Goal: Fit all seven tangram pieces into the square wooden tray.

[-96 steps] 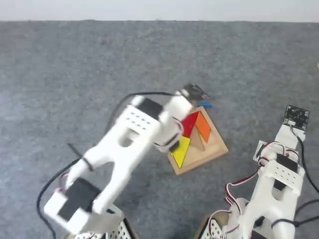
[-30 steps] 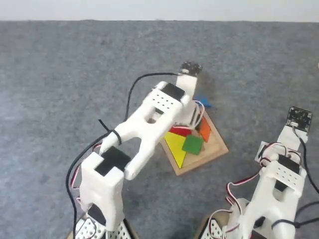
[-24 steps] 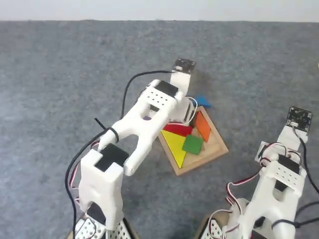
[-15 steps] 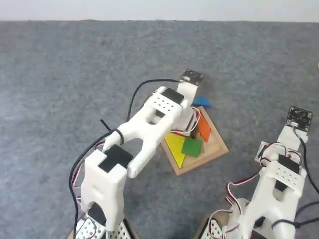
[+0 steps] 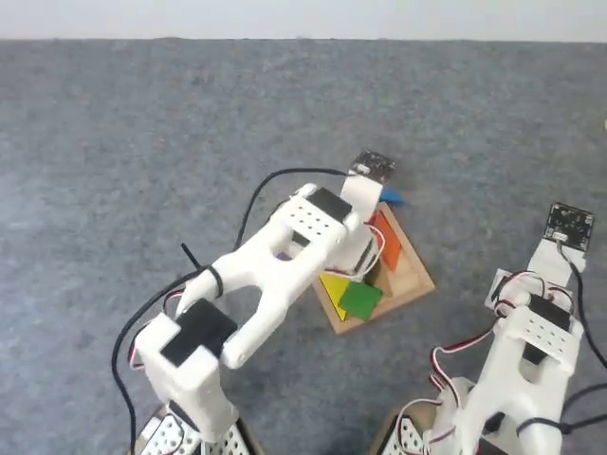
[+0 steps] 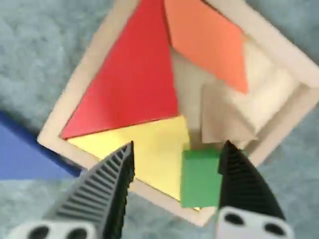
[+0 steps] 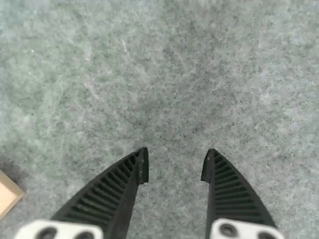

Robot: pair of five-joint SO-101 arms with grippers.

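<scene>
Jaws of the left gripper [image 6: 177, 147] are being held apart, empty, above the wooden tray [image 5: 414, 277]; the green square [image 5: 360, 299] is lying askew at its seven-o'clock rim, between them, nearer this arm.

Left arm [image 5: 275, 265] stretched forward and toward the right, wrist pitched down, left gripper [image 6: 178, 145] with fingers spread wide. Right arm [image 5: 531, 341] folded close to its base. Right gripper [image 7: 177, 150] aimed down at a slant, fingers apart.
</scene>
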